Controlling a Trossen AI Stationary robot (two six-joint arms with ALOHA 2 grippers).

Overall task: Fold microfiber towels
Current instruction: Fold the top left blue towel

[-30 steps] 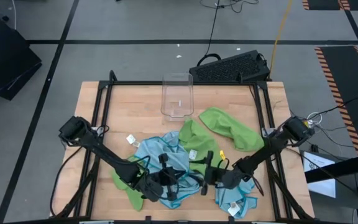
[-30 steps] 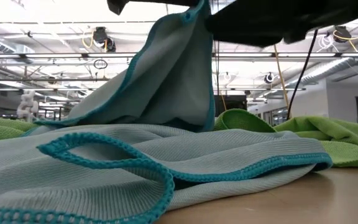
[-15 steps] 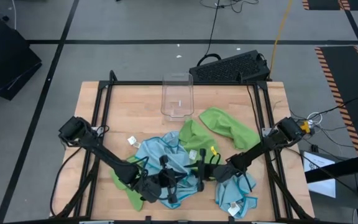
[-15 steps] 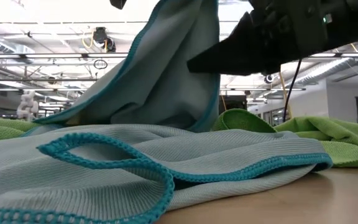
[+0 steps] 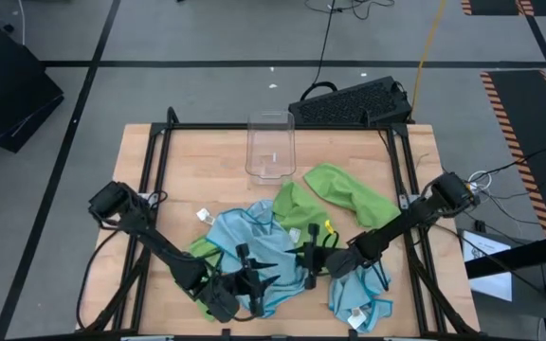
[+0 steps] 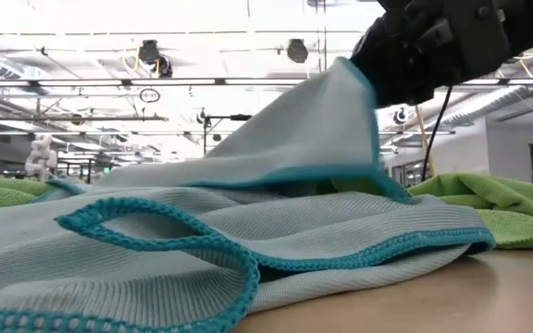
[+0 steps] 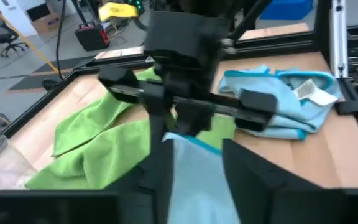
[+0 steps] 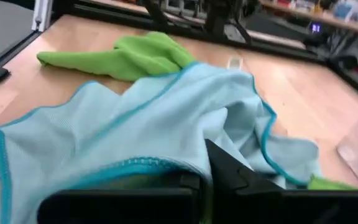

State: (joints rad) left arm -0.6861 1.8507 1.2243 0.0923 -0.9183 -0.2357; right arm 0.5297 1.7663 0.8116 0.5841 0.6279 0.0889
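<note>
The light blue microfiber towel with the teal stitched hem [image 5: 254,242] lies crumpled near the middle of the wooden worktop's [image 5: 207,152] front edge, and both arms meet over it. One corner rises from the heap toward the right gripper [image 5: 313,262], which sits at the towel's right side with its fingers pinched together on that hem; in the low view the cloth hangs from it as a raised, sloping flap. The left gripper [image 5: 246,284] is at the towel's front, close to the worktop's front edge, fingers partly apart with blue cloth between them in its wrist view, though I cannot tell whether they grip it. The towel's spread runs roughly left to right between the two grippers, so the right arm is better placed to pull it flat. Lime green microfiber towels [image 5: 349,194] lie behind it toward the right edge, and another blue towel [image 5: 358,298] lies by the front right corner.
</note>
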